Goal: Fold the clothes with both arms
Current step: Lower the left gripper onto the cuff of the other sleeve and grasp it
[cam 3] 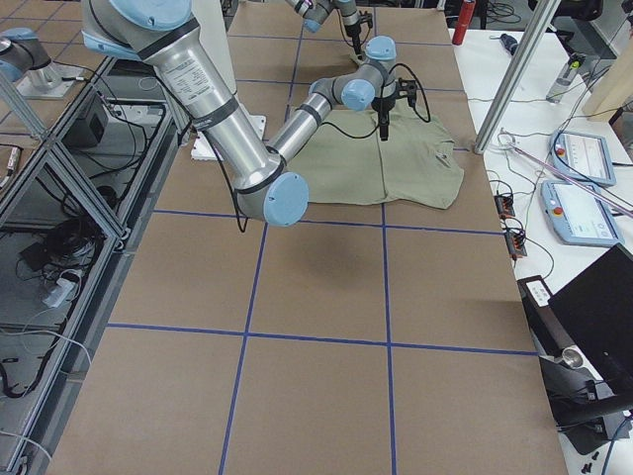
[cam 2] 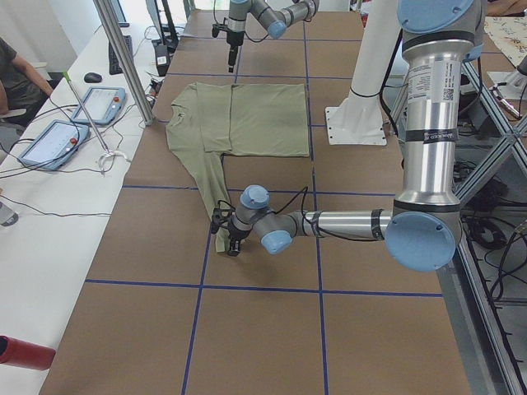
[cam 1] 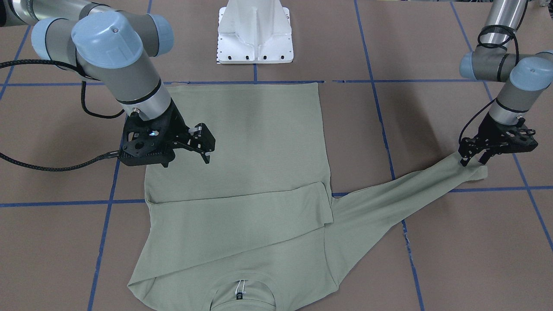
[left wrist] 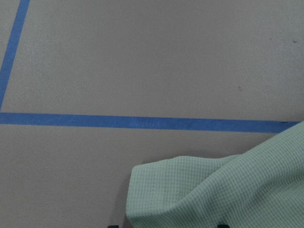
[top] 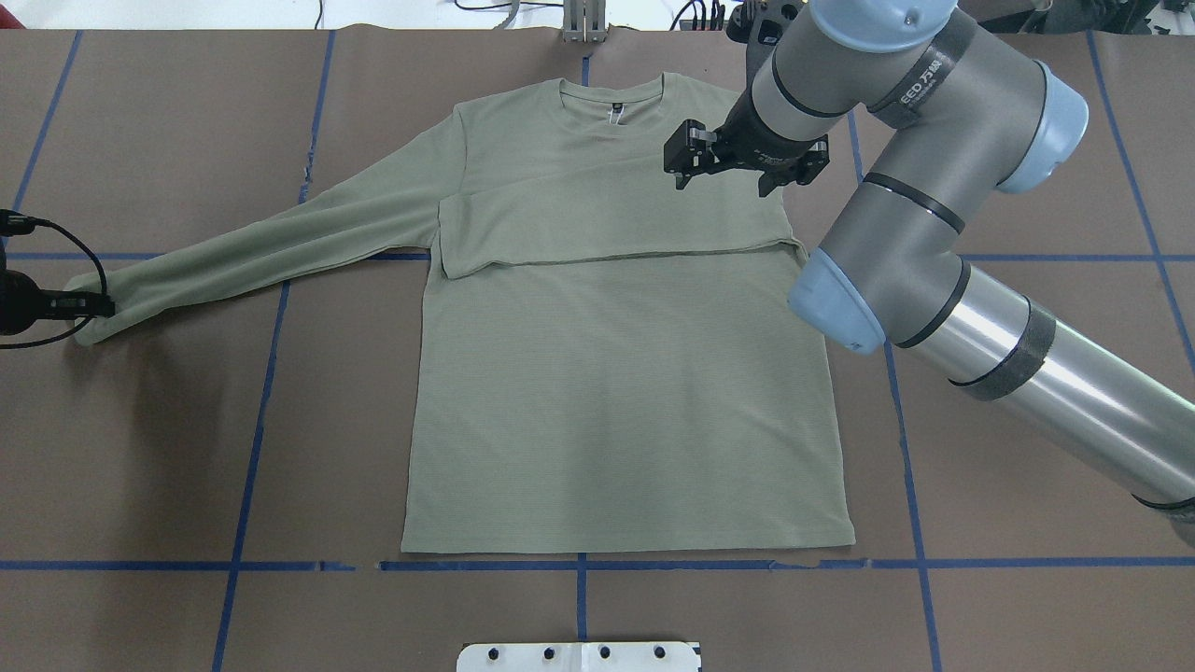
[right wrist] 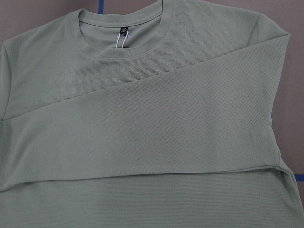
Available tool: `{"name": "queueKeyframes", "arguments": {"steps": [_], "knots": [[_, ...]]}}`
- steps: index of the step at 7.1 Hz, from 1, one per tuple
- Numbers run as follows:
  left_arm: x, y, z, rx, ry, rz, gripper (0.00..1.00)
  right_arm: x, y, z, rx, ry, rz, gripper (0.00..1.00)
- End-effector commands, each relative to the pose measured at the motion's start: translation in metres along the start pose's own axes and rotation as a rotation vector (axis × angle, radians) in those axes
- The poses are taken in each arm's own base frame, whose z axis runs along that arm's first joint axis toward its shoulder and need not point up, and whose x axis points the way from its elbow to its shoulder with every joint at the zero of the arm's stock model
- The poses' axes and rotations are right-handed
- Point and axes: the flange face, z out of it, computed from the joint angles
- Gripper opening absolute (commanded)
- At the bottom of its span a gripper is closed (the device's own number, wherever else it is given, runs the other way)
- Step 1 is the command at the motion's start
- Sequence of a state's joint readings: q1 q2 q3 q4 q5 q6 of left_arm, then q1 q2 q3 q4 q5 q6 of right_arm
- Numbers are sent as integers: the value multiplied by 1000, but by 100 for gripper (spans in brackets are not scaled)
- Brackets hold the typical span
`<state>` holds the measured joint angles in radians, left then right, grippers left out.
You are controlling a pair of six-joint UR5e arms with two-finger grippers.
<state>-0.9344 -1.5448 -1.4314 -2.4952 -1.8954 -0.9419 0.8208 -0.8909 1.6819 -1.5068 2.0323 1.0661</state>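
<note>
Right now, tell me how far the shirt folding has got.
Done: the shirt lies flat, one sleeve folded across its chest; the right gripper hangs open above it. In hand: the left gripper is at the cuff of the other sleeve, stretched out sideways; I cannot tell whether it is clamped on it. Left: fold that sleeve in, then fold the body.
</note>
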Motion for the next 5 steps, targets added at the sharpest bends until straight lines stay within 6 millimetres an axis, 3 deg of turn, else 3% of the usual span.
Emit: {"name": "queueKeyframes", "arguments": {"steps": [1,4,5], "knots": [[3,-1,-2,1,3,1,36,1,-1,0,1,0,1,100],[9,-2,-8,6,12,6,2,14,-6,0,2,10,12,100],[17,-1,-23,0,13,5,0,16,-5,-3,4,8,4,100]]}}
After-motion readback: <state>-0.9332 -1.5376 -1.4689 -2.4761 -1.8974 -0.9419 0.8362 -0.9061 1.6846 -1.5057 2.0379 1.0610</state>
